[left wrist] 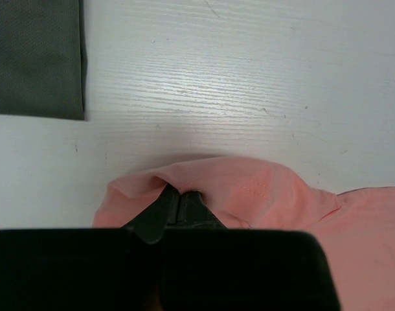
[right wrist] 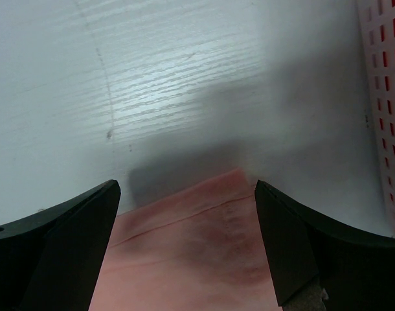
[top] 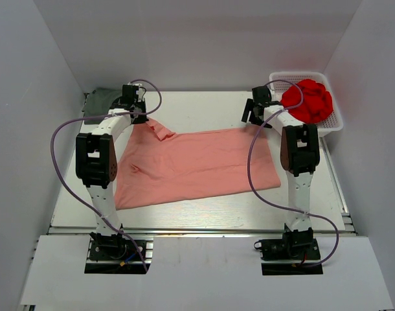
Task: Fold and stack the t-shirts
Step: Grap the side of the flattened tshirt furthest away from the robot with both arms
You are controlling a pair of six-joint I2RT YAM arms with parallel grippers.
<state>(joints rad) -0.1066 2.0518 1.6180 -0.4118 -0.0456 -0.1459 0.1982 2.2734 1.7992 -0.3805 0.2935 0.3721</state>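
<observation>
Left tool point(left wrist: 180, 195) closed, fingers pinched together on a raised fold at the edge of the salmon-pink t-shirt point(top: 197, 165); in the left wrist view the cloth bunches up and over the fingertips. Grip point is at the shirt's far-left corner, near the collar area, where the fabric is rumpled. Just beyond and to the left of that corner, the grey-green t-shirt point(top: 100, 99) lies flat at the far-left corner of the tabletop point(top: 204, 107), apart from the salmon-pink one, with bare white surface between them. The salmon-pink t-shirt is spread mostly flat across the middle of the tabletop, between the two arms, long side running left to right, with a few creases on the left half. Right tool point(right wrist: 186, 188) open, jaws set wide, held over the shirt's far-right corner; in the right wrist view that corner sits between the two fingers, its hem seam visible. Cannot tell whether the fingers touch cloth. Far right: white basket point(top: 335, 124) at the far-right corner of the tabletop, holding bunched red cloth point(top: 307, 100).
</observation>
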